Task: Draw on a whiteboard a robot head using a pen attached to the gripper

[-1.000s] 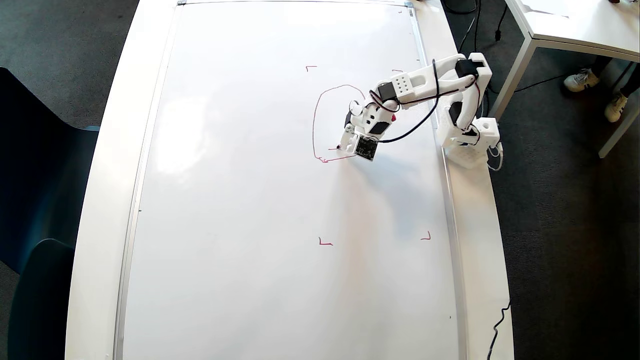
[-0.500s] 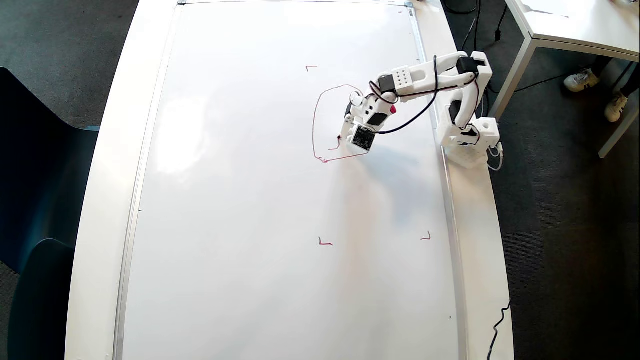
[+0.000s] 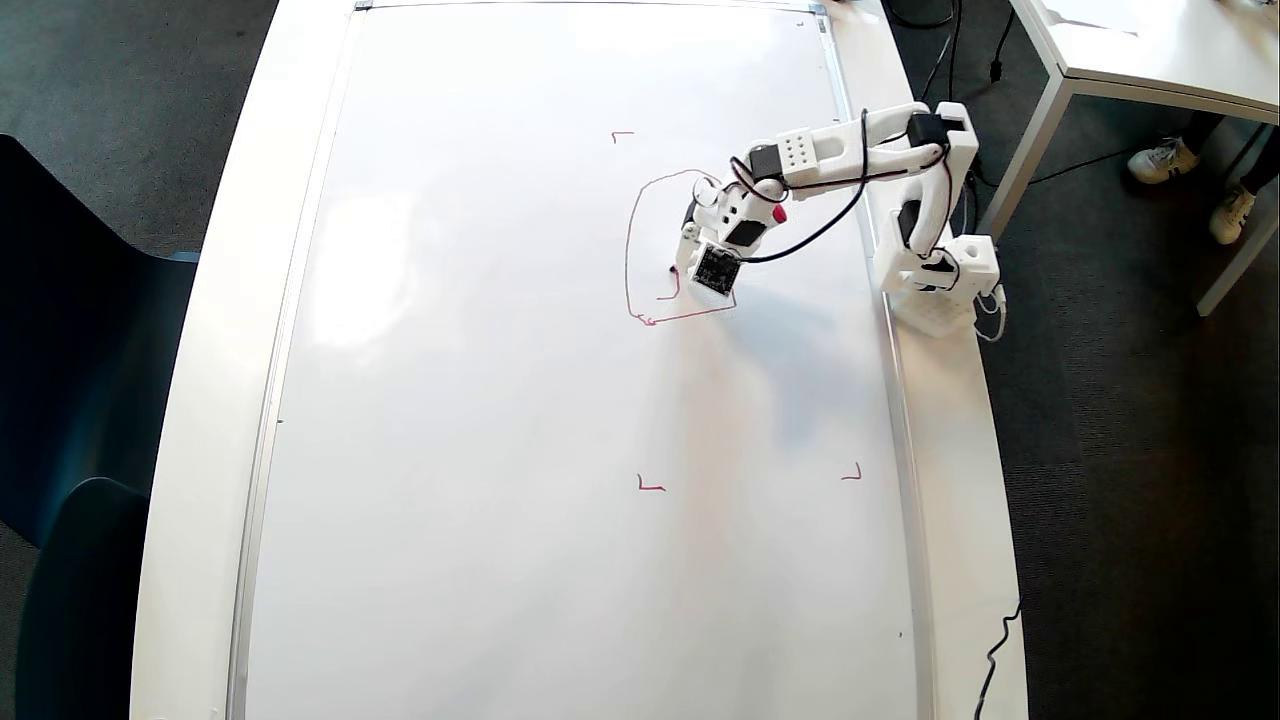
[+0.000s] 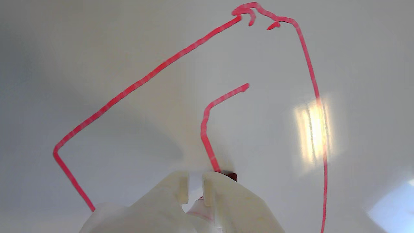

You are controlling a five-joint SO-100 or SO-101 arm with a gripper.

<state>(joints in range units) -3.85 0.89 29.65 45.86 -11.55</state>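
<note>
- Overhead view shows the whiteboard (image 3: 480,400) lying flat on the white counter (image 3: 200,350), with the robot arm standing at the board's right edge.
- The robot head (image 3: 632,240) is only partly drawn: a red arched outline with a flat bottom line, in the far right part of the board.
- The gripper (image 3: 686,262) sits over the right side of that outline, inside it.
- The pen (image 3: 776,213) shows a red end up by the wrist. Its tip touches the board just left of the gripper.
- In the wrist view the gripper (image 4: 195,187) has its two white fingers close together with a thin gap, and the pen (image 4: 230,175) tip peeks out at the end of a small red line.
- I cannot tell if the fingers pinch the pen or if it is fixed on.
- That small line bends like a corner, so I think a little square is being made.
- The empty middle of the head lies to the left and far side of the tip in the overhead view, but the pen likely goes left next and then nearer, to close the little square.
</note>
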